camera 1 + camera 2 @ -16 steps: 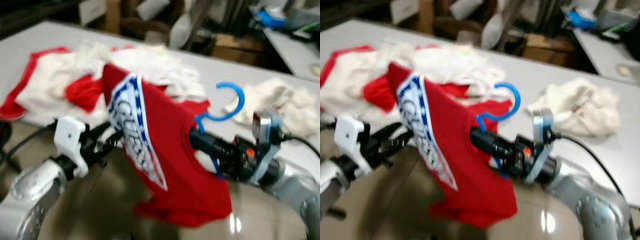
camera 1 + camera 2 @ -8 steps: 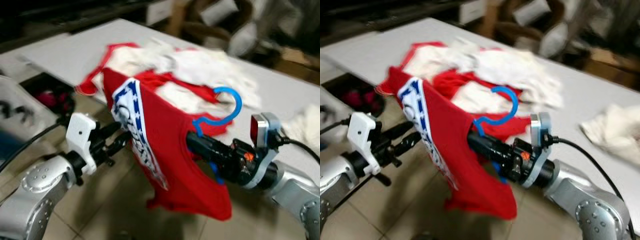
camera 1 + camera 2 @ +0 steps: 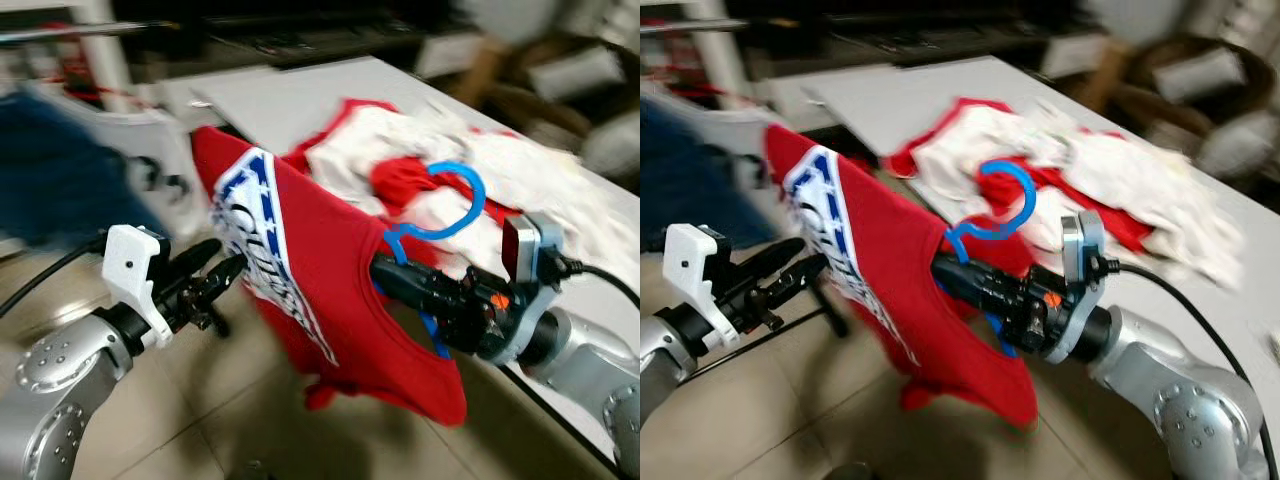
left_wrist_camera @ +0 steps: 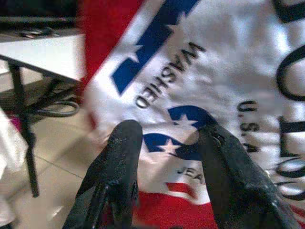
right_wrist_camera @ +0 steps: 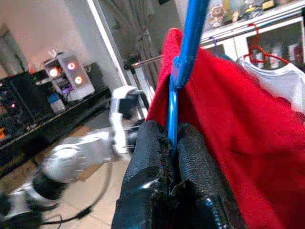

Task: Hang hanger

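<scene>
R gripper [image 3: 385, 272] clamped tight on blue hanger [image 3: 447, 208] at its neck, red shirt [image 3: 330, 290] draped over it, held in air beside table [image 3: 300, 95]. Hook points up, clear above the jaws. L gripper [image 3: 222, 272] open w/ fingers against shirt's printed front. R arm does the hanging

Head stereo downward; wrist close-ups

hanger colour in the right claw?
Blue. The hanger hook stands out against the red shirt; clearest in the left eye view.
</scene>
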{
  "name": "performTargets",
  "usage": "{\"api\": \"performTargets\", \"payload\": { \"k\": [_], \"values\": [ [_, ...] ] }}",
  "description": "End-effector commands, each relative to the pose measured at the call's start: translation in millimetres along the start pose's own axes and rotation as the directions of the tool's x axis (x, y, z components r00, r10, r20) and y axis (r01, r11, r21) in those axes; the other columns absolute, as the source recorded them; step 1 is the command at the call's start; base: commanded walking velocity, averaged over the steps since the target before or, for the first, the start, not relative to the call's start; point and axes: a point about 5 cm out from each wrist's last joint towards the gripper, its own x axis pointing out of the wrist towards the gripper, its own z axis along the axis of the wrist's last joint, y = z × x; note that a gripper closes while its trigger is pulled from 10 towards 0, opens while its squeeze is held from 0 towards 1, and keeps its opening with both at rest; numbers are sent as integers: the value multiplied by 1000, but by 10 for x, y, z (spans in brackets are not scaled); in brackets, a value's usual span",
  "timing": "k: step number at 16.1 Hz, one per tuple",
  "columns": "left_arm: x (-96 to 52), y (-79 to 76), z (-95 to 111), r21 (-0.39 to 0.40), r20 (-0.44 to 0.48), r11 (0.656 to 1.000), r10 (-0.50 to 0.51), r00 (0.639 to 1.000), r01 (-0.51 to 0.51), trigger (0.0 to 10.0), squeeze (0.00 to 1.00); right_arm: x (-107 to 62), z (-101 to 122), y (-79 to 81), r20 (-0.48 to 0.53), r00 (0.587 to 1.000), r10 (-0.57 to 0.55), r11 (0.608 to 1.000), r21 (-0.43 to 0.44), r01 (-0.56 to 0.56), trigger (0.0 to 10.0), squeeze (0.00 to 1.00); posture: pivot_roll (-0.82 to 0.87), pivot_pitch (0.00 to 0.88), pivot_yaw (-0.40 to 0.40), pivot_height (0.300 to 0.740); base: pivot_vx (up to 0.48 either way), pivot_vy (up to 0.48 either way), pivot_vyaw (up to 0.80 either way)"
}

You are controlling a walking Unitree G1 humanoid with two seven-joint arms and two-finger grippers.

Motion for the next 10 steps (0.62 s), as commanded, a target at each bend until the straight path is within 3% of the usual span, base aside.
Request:
{"api": "performTargets", "payload": {
  "k": [1,3,5,7,10],
  "values": [
    [-2,-28,65,6,24,1000,-21,999,20,10000,0,17,35,-169,-3,995,-96,995,-34,96,10000,0,0,0,-104,740,0,0,800],
    [-15,-30,53,5,17,1000,-18,1000,18,10000,0,56,60,-297,10,984,-179,981,-66,180,10000,0,2,0,-108,740,0,0,800],
    [-19,-27,48,-2,21,1000,1,1000,-1,10000,0,163,-93,-484,36,947,-319,941,-105,321,10000,0,1,0,-110,740,0,0,800],
    [12,-6,76,-3,40,1000,24,999,-24,10000,0,249,-141,-549,48,927,-373,918,-122,376,10000,0,4,0,-117,740,0,0,800],
    [221,56,104,58,57,991,117,991,-120,10000,0,552,-173,-720,67,875,-479,866,-129,484,10000,0,29,0,-144,740,0,0,800]
  ]
}}
